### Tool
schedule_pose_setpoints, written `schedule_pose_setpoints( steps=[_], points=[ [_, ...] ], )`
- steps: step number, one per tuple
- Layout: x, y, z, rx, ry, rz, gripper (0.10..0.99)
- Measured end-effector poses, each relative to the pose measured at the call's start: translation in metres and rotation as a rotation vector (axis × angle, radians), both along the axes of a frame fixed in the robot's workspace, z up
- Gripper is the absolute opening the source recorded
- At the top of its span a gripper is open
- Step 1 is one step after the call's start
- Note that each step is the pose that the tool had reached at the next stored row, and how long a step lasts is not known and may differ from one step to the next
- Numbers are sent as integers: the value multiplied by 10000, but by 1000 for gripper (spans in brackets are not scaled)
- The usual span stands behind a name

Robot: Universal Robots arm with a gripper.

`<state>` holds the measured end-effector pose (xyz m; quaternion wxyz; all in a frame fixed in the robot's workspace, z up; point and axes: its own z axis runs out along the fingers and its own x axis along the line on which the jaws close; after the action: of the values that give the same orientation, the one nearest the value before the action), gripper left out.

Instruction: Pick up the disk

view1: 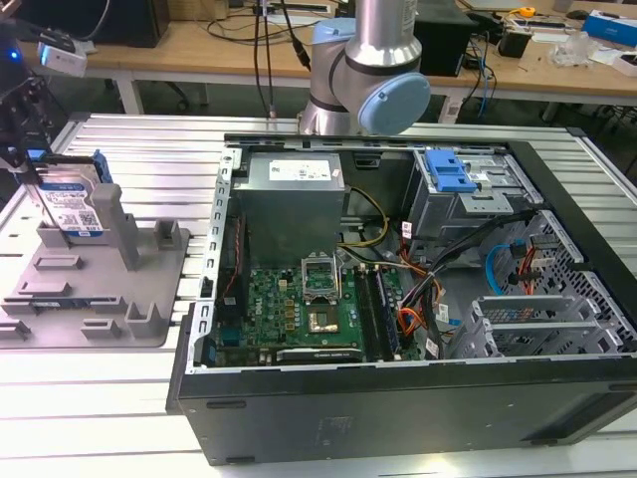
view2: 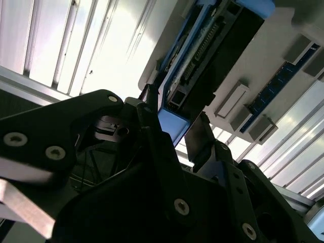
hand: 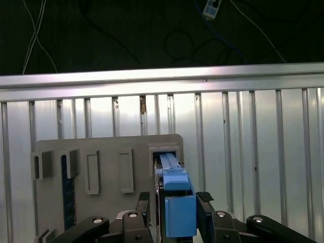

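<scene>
Disk (view1: 75,204) stands in the grey holder (view1: 100,299) near the left edge of the slatted table (view1: 149,159), as the exterior view shows it. An upright post (view1: 114,224) rises just beside it, and the open computer case (view1: 398,398) sits well apart. The disk is on edge, its long axis running up from the holder's slot into the gripper (hand: 174,200), whose fingers (hand: 205,202) are clamped on its two broad faces. It is silver, with a white-and-blue label and blue side rails.

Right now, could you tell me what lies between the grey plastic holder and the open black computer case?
A bare strip of ribbed aluminium tabletop, in the exterior view.
</scene>
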<state>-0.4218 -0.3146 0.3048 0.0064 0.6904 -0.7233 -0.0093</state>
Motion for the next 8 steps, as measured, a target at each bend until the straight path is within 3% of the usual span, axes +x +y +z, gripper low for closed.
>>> schedule_pose_setpoints(
  steps=[8],
  points=[
    [-2,0,-46,-2,1,1,482]
  ],
)
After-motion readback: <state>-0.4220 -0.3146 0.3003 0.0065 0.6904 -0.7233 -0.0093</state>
